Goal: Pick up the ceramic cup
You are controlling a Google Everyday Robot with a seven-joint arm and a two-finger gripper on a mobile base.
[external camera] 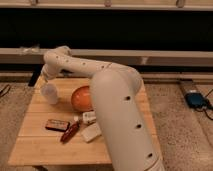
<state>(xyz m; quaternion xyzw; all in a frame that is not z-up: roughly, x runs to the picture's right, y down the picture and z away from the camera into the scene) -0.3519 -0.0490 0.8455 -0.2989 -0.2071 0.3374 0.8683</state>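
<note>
At ten o'clock on the wooden table (35, 147): gripper (47, 80) right above the ceramic cup (50, 95).
Cup white, small, upright as far as seen; inside hidden, contents cannot tell. Gripper meets the cup's top edge; how far the jaws stand open, or whether they have hold of it, cannot tell. Orange bowl (80, 99) at three o'clock from the cup, near, dome side showing, contents hidden. Toward six o'clock: dark flat packet (56, 124), red oblong item (70, 133), white block (91, 132), small white box (89, 117). Arm (120, 110) covers the table's right half.
</note>
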